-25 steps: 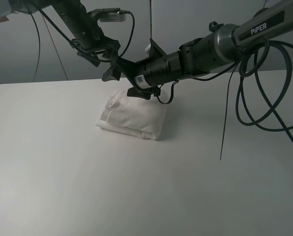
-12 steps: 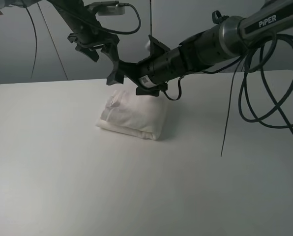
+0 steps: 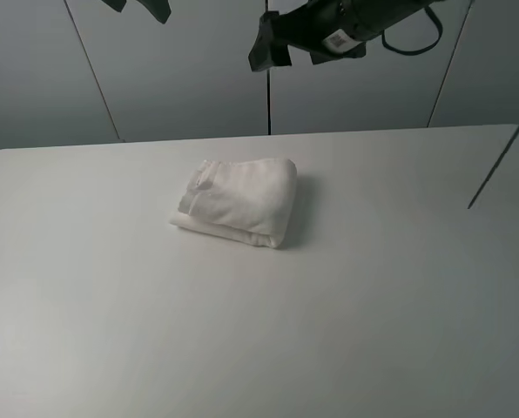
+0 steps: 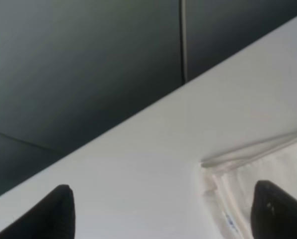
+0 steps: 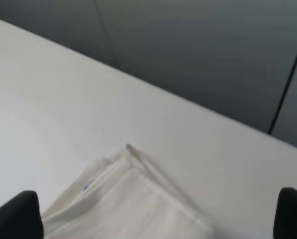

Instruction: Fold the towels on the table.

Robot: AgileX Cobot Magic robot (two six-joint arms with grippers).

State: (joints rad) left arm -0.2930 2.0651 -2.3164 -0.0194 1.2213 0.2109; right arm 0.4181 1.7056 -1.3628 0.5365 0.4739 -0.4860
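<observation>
The white towel [image 3: 238, 200] lies folded into a small thick bundle on the white table [image 3: 390, 287], a little behind its middle. A small label shows at the bundle's left end. Both arms are raised high above the table. My right gripper [image 3: 270, 42] hangs open and empty above and behind the towel. My left gripper [image 3: 142, 7] is mostly cut off by the top of the exterior view. In the left wrist view the two fingertips [image 4: 54, 211] stand wide apart over the towel's corner [image 4: 258, 172]. In the right wrist view the fingertips [image 5: 16, 216] are also wide apart above the towel [image 5: 133, 204].
A grey panelled wall [image 3: 190, 70] stands behind the table's far edge. A thin dark cable [image 3: 503, 148] hangs down at the right. The bare tabletop spreads wide around the towel on all sides.
Both grippers have let go of the towel and risen well above it. The folded towel stays where it was.
</observation>
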